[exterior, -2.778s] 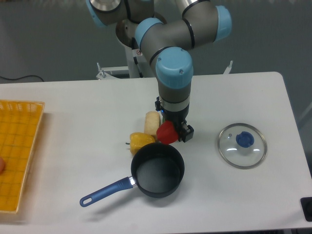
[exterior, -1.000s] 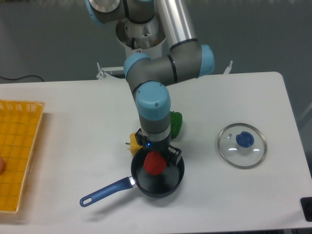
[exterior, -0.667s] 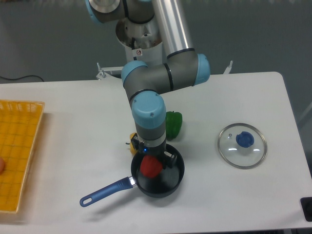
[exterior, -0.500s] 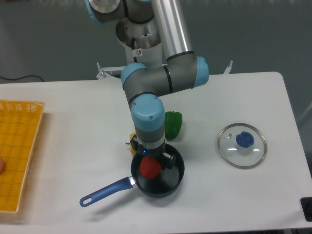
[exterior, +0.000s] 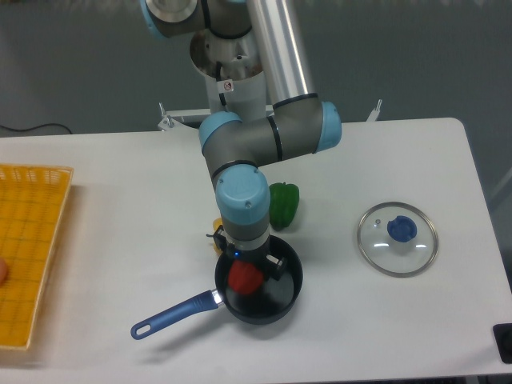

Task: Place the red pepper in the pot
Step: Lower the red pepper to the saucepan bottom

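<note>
The red pepper [exterior: 246, 278] hangs low inside the opening of the pot [exterior: 284, 302], a small black saucepan whose blue handle [exterior: 174, 314] points to the lower left. My gripper [exterior: 247, 275] reaches straight down into the pot and is shut on the red pepper. The arm's wrist covers the fingers' upper part and the pot's far rim. Whether the pepper touches the pot's floor cannot be told.
A green pepper [exterior: 283, 204] stands just behind the pot, right of my wrist. A sliver of the yellow pepper [exterior: 217, 226] shows to the wrist's left. The glass lid with a blue knob [exterior: 398, 238] lies at the right. A yellow basket [exterior: 28, 248] sits at the left edge.
My gripper carried the red pepper from beside the pot's far rim to over it, then down into the opening. In the last half second it sank only slightly.
</note>
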Action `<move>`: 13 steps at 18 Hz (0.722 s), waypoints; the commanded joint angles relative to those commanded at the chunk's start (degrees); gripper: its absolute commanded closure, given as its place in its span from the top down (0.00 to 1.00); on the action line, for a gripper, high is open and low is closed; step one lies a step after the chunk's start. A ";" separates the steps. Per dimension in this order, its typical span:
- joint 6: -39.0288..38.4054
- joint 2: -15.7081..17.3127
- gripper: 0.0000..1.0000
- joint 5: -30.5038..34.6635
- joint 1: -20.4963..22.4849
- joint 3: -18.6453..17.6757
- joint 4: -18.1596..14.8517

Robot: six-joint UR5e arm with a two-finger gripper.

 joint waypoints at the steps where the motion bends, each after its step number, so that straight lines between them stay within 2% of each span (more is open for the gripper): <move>1: 0.00 -0.09 0.60 0.00 0.00 0.00 0.00; 9: 0.09 -0.88 0.61 0.26 0.00 0.00 0.00; 13: 0.09 -1.41 0.64 0.44 -0.09 0.00 0.00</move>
